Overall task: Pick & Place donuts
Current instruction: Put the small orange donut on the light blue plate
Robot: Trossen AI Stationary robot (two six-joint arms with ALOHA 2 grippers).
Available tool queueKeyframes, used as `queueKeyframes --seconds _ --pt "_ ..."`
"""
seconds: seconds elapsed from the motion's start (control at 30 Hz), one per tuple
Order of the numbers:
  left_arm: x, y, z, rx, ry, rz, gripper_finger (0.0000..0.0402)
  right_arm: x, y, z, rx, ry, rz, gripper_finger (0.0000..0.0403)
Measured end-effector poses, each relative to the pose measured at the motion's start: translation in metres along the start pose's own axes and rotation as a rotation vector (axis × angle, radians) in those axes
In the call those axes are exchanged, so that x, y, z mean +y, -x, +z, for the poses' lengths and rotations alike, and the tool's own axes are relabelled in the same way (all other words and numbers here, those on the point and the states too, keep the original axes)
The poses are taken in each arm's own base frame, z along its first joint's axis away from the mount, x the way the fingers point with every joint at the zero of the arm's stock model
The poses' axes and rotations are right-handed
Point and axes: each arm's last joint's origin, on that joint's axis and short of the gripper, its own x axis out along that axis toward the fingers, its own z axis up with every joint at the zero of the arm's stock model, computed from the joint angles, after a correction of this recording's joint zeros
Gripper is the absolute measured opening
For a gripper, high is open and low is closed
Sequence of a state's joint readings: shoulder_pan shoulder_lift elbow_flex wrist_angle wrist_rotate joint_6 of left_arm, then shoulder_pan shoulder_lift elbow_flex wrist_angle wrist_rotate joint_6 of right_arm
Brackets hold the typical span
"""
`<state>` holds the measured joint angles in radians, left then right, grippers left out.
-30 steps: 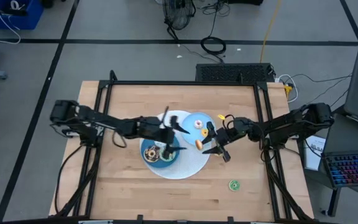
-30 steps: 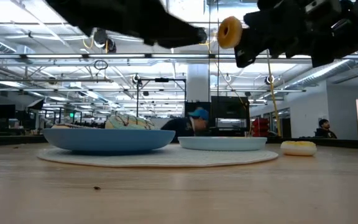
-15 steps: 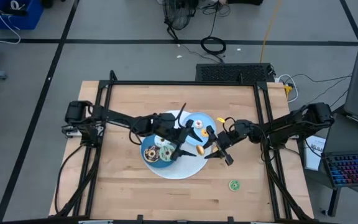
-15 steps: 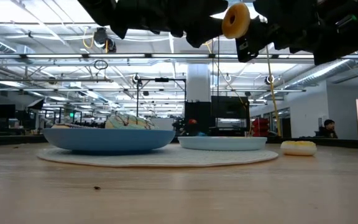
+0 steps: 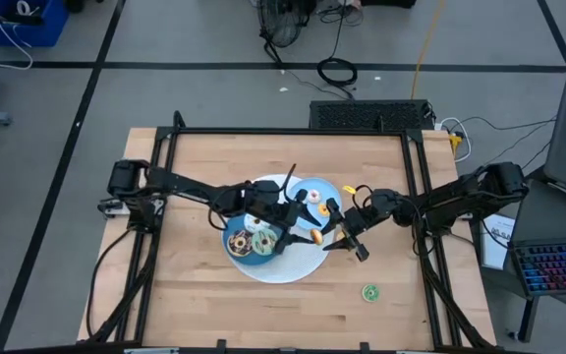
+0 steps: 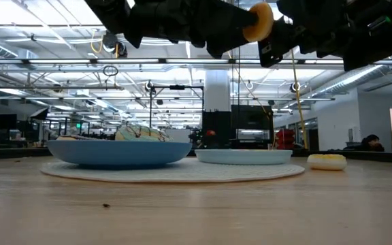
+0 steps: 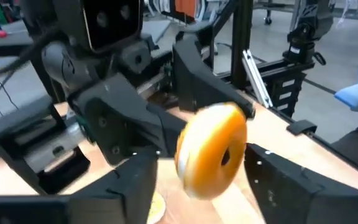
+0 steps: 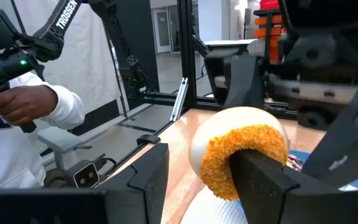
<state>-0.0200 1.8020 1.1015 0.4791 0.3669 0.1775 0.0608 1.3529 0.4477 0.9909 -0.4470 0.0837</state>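
Observation:
A small orange ring donut is held high above the white round mat. It also shows in the low view. My right gripper comes from the table's right and is part open, with the donut hooked on one finger. My left gripper comes from the left and is open, with one finger on either side of the donut; I see no touch. Larger iced donuts lie in a blue plate. My right gripper holds the orange donut on one finger, level, from the table's right. One finger lies across the donut's orange crumbed face. The other finger stands clear of the donut. The donut stands on edge, lifted clear.
A second, paler blue plate on the mat holds a tiny donut. A yellow donut and a green donut lie on the wood. A person's hand and white sleeve show beyond the table.
My left gripper has gone from above the blue plate toward the table's right, up to the orange donut, and now stands around it. My right gripper has raised the donut a little and has kept hold of it.

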Motion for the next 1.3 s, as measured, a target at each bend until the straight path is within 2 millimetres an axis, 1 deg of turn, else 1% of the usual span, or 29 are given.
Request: queueKeyframes --seconds 0.1,0.23,0.4,0.67,0.77,0.87,0.93,0.97,1.07,1.17,1.23,1.3 --pt "0.001 -0.002 -0.005 0.016 0.007 0.001 0.0202 0.0 0.0 0.0 0.001 -0.001 -0.001 0.0155" --pt "0.001 -0.002 -0.005 0.017 0.008 -0.006 0.0156 0.0 0.0 0.0 0.001 -0.002 -0.002 0.0155" --pt "0.0 0.001 0.0 -0.009 0.003 -0.066 0.0105 0.0 0.0 0.001 -0.003 0.0 0.002 0.0155" --pt "-0.002 0.002 0.0 -0.015 0.007 -0.15 0.0015 0.0 0.0 -0.002 0.022 -0.012 0.004 0.0155" --pt "-0.005 0.007 0.004 -0.012 0.016 -0.222 0.0016 -0.001 0.001 -0.006 0.059 -0.031 -0.014 0.0155" --pt "-0.008 0.015 0.012 0.02 0.014 -0.221 0.0027 -0.002 0.002 -0.009 0.092 -0.047 -0.034 0.0155" --pt "-0.008 0.022 0.013 0.086 -0.012 -0.153 0.0024 -0.004 0.002 -0.012 0.121 -0.067 -0.065 0.0155" --pt "-0.007 0.025 0.015 0.12 -0.042 -0.091 0.0018 -0.006 0.004 -0.014 0.14 -0.076 -0.091 0.0155" --pt "-0.004 0.035 0.017 0.253 -0.145 0.175 0.0009 -0.01 0.007 -0.015 0.164 -0.089 -0.18 0.0155" --pt "0.006 0.039 0.01 0.411 -0.236 0.433 0.0018 -0.014 0.012 -0.012 0.167 -0.09 -0.267 0.0155" --pt "0.013 0.037 0.0 0.495 -0.315 0.509 0.002 -0.016 0.015 -0.008 0.161 -0.085 -0.337 0.0155" --pt "0.017 0.035 -0.01 0.565 -0.38 0.512 0.0014 -0.018 0.018 -0.004 0.144 -0.077 -0.394 0.0155"
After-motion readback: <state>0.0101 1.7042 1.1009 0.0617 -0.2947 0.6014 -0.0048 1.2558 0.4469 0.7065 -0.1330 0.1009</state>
